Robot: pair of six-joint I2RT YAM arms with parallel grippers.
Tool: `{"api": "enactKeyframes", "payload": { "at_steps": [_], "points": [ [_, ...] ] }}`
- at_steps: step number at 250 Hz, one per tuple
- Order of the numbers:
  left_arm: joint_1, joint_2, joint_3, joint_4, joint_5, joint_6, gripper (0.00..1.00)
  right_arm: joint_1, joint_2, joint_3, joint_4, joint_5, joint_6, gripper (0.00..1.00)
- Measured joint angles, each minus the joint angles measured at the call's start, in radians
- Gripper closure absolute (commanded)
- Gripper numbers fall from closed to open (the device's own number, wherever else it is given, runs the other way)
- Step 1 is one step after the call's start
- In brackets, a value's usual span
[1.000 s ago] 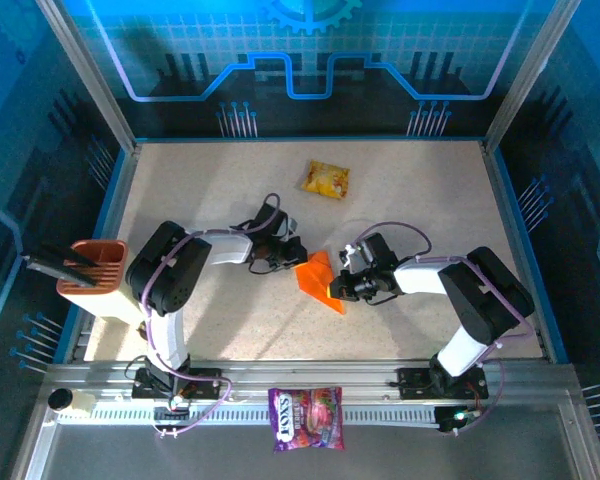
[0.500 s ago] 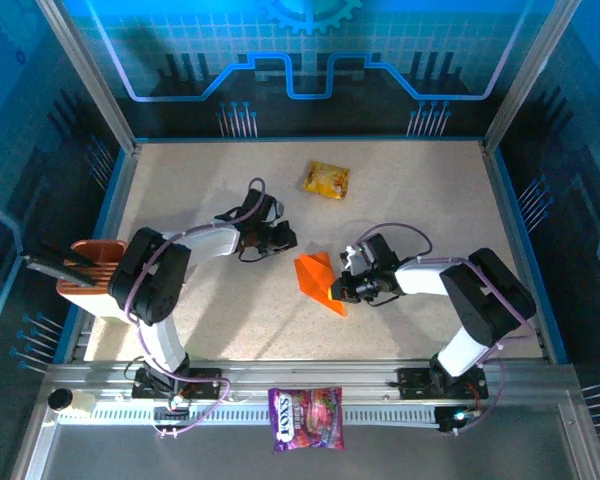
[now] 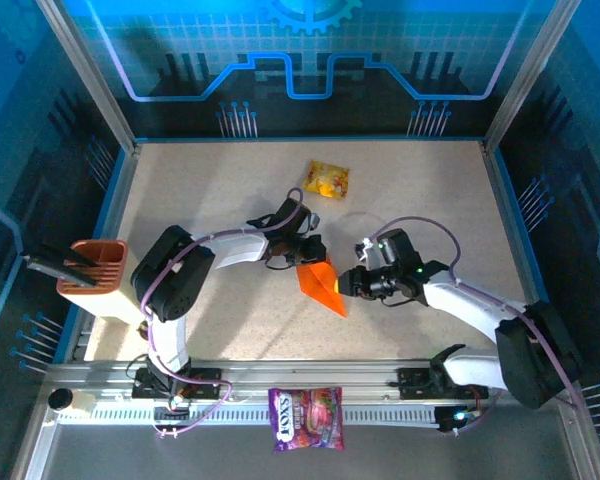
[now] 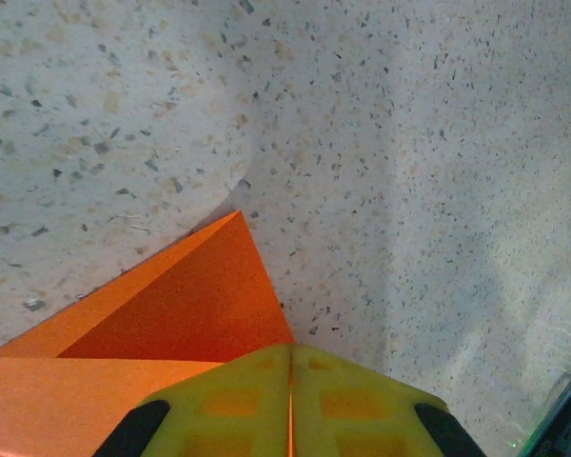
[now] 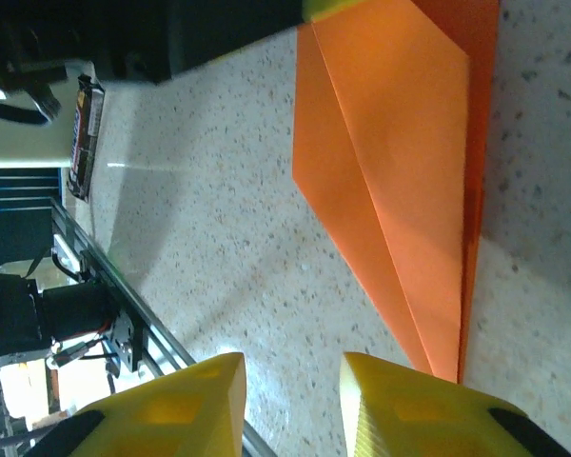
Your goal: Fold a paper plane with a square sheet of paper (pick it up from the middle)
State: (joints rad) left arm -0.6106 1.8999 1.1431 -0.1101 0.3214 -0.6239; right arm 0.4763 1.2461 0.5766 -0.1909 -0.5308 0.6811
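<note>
1. The slim, pointed, bright-orange paper plane lies on the speckled beige table top, just toward 6 o'clock of the table's middle. Its narrow tip is aimed at 5 o'clock and its wide end at 11 o'clock
2. The left gripper sits at the plane's 11 o'clock, over the wide end
3. In the left wrist view that gripper has its yellow fingers pressed together, with a thin orange line showing in the seam. The paper plane runs under the tips, one corner pointing to 12 o'clock. I cannot tell whether the tips nip a layer or only rest on it
4. The right gripper is at the plane's 3 o'clock, just beside its long edge
5. In the right wrist view the right gripper stands spread, with bare table in the gap between its yellow fingers and nothing pinched. The paper plane shows a long straight crease there, and its tip ends right at the finger toward 5 o'clock
6. A glossy yellow-orange printed snack packet lies at the plane's 12 o'clock, well apart
7. A purple printed bag lies at the plane's 6 o'clock, on the metal rail between the arm bases
8. A terracotta slotted holder stands at 9 o'clock, at the table's edge
</note>
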Motion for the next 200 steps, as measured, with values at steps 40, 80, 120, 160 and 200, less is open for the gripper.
{"api": "enactKeyframes", "payload": {
  "at_steps": [40,80,120,160,200],
  "points": [
    [0.000,0.000,0.000,-0.004,0.000,0.006,0.91,0.000,-0.036,-0.069,-0.029,-0.003,0.038,0.58],
    [0.012,0.021,-0.012,0.003,0.000,0.003,0.91,0.000,-0.041,-0.148,-0.026,-0.007,0.124,0.55],
    [0.026,0.051,-0.040,0.005,0.000,-0.002,0.91,0.006,-0.038,-0.170,-0.009,-0.013,0.187,0.55],
    [0.029,0.051,-0.042,0.010,0.001,-0.002,0.91,0.034,-0.015,-0.173,0.043,-0.012,0.245,0.56],
    [0.032,0.051,-0.049,0.023,0.009,-0.003,0.91,0.049,0.024,-0.173,0.077,-0.007,0.280,0.57]
  ]
}}
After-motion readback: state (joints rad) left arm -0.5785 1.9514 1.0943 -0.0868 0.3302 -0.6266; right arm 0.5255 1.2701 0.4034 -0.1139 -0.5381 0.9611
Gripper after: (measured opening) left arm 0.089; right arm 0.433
